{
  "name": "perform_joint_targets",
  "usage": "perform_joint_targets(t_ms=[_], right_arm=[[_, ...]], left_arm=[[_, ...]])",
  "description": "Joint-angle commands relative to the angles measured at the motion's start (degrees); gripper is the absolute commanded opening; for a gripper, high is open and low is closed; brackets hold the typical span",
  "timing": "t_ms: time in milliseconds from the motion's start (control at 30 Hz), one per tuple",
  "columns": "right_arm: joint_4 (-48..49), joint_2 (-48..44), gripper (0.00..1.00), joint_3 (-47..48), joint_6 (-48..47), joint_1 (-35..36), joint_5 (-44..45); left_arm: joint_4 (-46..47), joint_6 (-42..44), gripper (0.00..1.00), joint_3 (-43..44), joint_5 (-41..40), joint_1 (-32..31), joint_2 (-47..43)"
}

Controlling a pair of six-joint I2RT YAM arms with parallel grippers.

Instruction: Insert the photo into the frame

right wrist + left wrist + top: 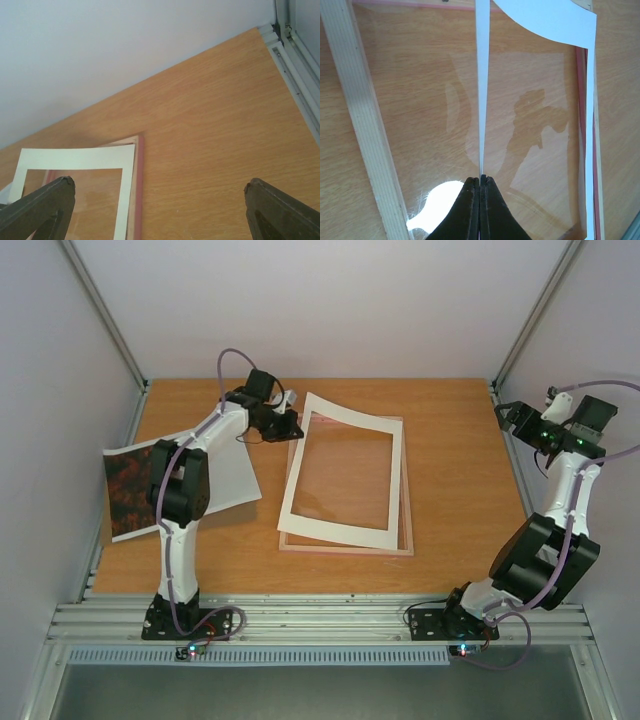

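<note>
Left gripper point(480, 177): black fingers pressed together on the thin edge of the white cut-out mat point(345, 530). It holds that sheet at the far-left corner, raised a little there.
Right gripper point(159, 185): fingers wide apart with nothing between them, up by the far right edge of the wooden table point(460, 470).
Frame point(407, 490): large rectangle with a narrow pink rim and clear pane, flat at mid-table. The mat sits skewed on top and covers the opening's border.
Photo point(128, 495): thin glossy print, dark red trees at its left end and pale grey sky at its right. It lies flat on the table at the left, outside the frame.
Key relation: the photo lies left of the clamped hand and nearer the bases, partly under the left arm's elbow. Its long axis runs roughly left to right, tilted slightly.
Nearer arm: the left, plainly; the right is well apart from the print, across the frame.
Likely call: the mat probably has to be let go or set aside before that hand can fetch the print.
Views: only the top camera shows the print. Only the left wrist shows the pinch, the mat edge-on and bare pane beneath. The right wrist shows just the mat's far strip with both its corners and the pink rim.
</note>
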Motion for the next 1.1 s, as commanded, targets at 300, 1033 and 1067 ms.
perform_joint_targets(t_ms=[300, 1033, 1067], right_arm=[[-2.34, -2.85, 0.93, -0.23, -1.63, 1.6, -0.39], [-3.99, -3.91, 0.94, -1.73, -2.95, 3.54, -0.07], [-3.96, -3.93, 0.94, -1.73, -3.01, 3.54, -0.04]], left_arm=[[4.07, -9.11, 0.0, -4.55, -1.07, 0.75, -0.72], [3.78, -9.02, 0.0, -7.39, -0.91, -0.16, -0.4], [3.57, -8.72, 0.0, -7.76, -1.11, -0.04, -0.72]])
